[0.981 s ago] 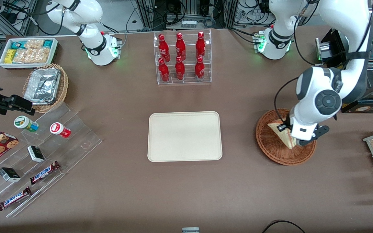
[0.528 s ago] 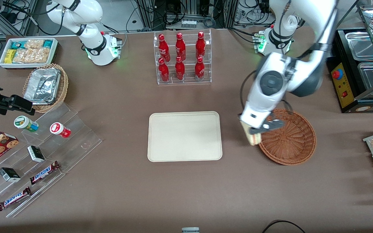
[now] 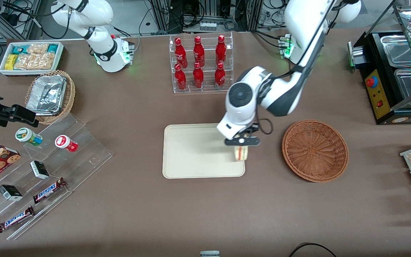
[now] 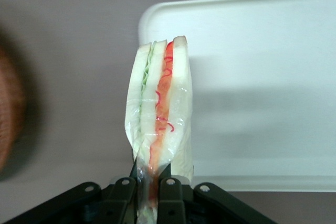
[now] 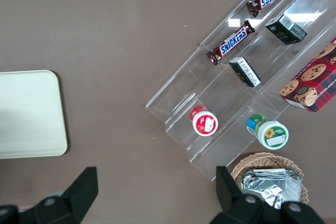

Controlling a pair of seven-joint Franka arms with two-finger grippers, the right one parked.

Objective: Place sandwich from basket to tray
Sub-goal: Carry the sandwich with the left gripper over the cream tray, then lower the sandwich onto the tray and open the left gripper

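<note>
Tray (image 3: 198, 150) lies flat on the bench (image 3: 205, 207), with the basket (image 3: 315, 150) beside it toward the working arm's end. Gripper (image 3: 242, 141) hangs over the tray's edge nearest the basket, clenched on the sandwich (image 4: 160, 114), which is held above the tray rim, filling layers showing.

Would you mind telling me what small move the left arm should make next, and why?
Probably shift a little farther inward over the tray, then lower. The gripper holds the sandwich pinched and hanging just above the tray's edge nearest the now-empty basket.
</note>
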